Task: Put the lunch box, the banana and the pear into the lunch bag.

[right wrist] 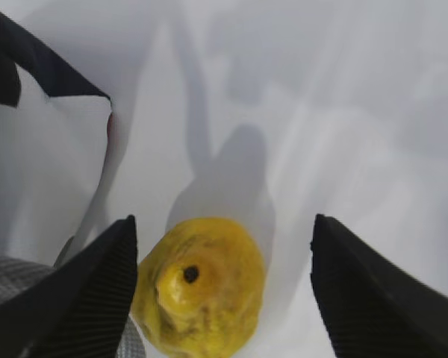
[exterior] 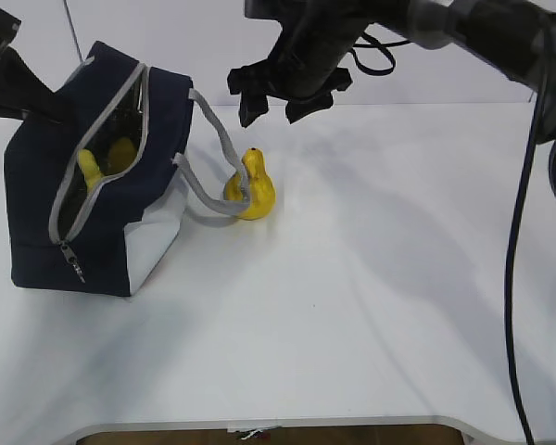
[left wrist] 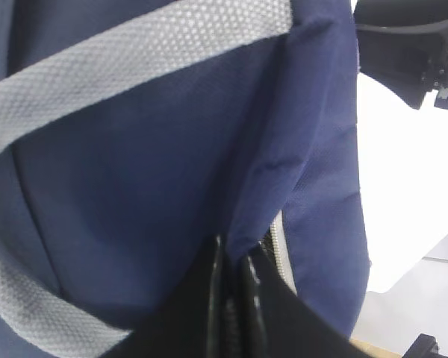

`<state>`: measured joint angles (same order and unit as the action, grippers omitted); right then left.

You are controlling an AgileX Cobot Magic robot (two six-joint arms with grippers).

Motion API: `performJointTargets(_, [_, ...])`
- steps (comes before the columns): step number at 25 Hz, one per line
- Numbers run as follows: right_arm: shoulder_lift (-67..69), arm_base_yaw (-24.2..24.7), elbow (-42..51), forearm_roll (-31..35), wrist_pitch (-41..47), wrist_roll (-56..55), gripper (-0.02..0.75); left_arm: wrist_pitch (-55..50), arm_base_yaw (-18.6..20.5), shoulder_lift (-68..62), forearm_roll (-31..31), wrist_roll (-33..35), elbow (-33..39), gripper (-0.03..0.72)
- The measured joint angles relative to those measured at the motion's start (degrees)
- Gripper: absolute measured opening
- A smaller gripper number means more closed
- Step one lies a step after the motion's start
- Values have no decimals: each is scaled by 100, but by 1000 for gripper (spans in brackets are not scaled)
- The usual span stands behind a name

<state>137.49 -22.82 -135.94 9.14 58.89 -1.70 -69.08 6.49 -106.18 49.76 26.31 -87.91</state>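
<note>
Pear [exterior: 251, 186] is standing beside the lunch bag [exterior: 93, 176]; right gripper [exterior: 276, 104] is hovering open above it, left gripper [left wrist: 235, 298] is pinching the bag fabric.

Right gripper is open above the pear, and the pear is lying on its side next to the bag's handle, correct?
Not quite. The pear stands upright, stem up, as the right wrist view shows looking down on it. The right gripper is open above it, beside the lunch bag handle.

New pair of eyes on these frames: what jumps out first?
The lunch bag at the table's left, unzipped, with the banana showing inside. Beside it the pear stands upright on the table behind a grey handle, and the right gripper hovers directly above it, jaws open.
</note>
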Motion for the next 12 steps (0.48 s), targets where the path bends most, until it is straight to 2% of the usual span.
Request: performJointTargets(12, [438,0,0,562,36,0,539,0,0,0,-22,0,0,3])
